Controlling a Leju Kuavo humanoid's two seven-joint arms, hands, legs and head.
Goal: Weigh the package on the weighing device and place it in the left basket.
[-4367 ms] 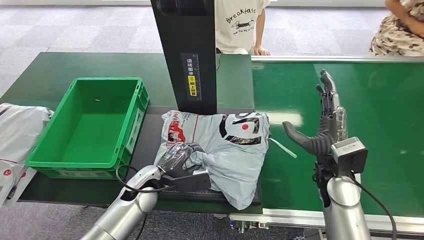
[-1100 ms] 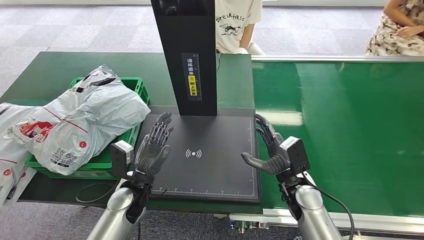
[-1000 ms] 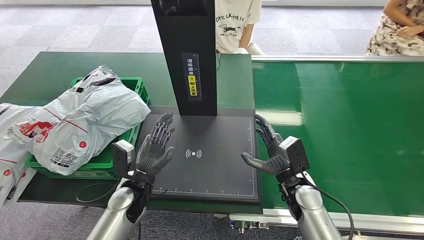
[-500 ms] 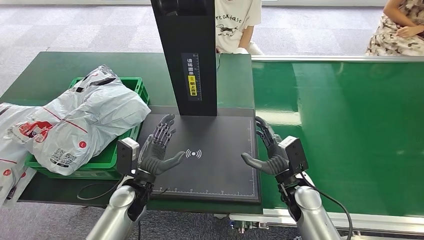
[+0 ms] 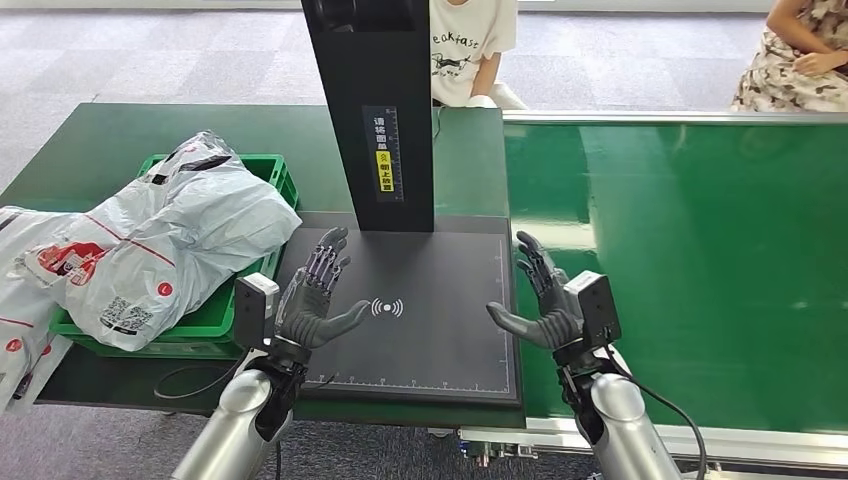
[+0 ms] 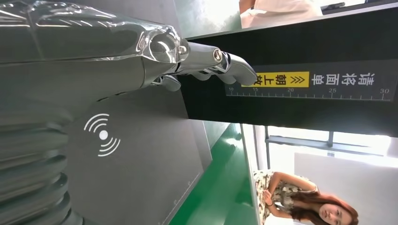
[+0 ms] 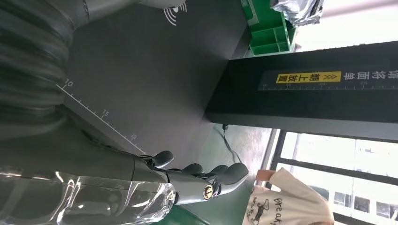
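Thin grey-white plastic film, crumpled and printed with red marks and a code label, makes up the poly mailer package [image 5: 175, 235], which now lies heaped in the green plastic basket [image 5: 262, 265] on the left end of the bench [image 5: 90, 130], bulging above the rim and spilling over the near-left edge toward another white bag [image 5: 25, 290] lying beside the basket. The black weighing platform [image 5: 440, 330] with its white wireless symbol stands bare in front of the black scanner column [image 5: 375, 110], so weighing and placing look done. Judging by its folds and sag, the package is light, limp and slippery; a pinch on loose film would likely slide or stretch, so a broad grasp across a bunched middle fold or a scoop under the bulk seems the safer hold, should it need settling deeper. The left hand [image 5: 315, 295] hovers over the platform's left part, fingers spread and holding nothing; the right hand [image 5: 545, 300] hangs at the platform's right edge beside the green conveyor belt [image 5: 700, 240], fingers also apart and empty.
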